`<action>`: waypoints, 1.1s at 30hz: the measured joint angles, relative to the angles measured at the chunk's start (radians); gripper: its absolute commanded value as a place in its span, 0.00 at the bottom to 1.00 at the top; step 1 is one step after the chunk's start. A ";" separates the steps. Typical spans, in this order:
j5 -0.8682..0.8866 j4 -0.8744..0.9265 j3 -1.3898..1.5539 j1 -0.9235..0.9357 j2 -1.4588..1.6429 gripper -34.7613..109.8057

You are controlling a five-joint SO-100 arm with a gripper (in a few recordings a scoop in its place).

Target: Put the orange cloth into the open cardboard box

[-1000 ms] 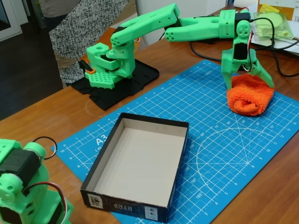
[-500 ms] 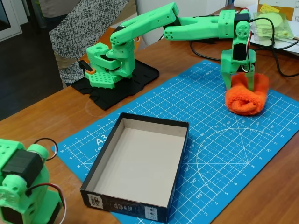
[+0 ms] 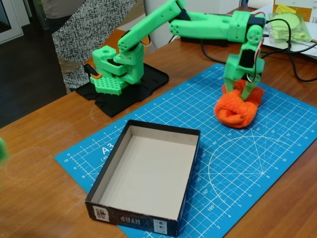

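Observation:
The orange cloth [image 3: 237,109] hangs as a fluffy lump over the blue cutting mat, right of centre in the fixed view. My green gripper [image 3: 241,87] is shut on its top, with the fingers pressed into the fabric. The cloth's bottom is at or just above the mat; I cannot tell if it touches. The open cardboard box [image 3: 110,200], black outside and beige inside, lies empty on the mat's near left part, well to the left of and nearer than the cloth.
The arm's green base [image 3: 116,72] stands on a black plate at the back left. A bag of pale green pads [image 3: 290,25] and cables lie at the back right. A person in a patterned garment [image 3: 86,29] stands behind the table.
The gripper closed on the cloth, bunching it up, and has carried it left towards the box. The upper arm has risen.

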 measured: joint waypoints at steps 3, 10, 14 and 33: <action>0.012 0.008 0.066 0.051 0.264 0.23; -0.071 0.009 0.103 0.333 0.400 0.23; -0.212 0.009 0.095 0.445 0.314 0.23; -0.821 -0.009 0.184 0.842 0.202 0.24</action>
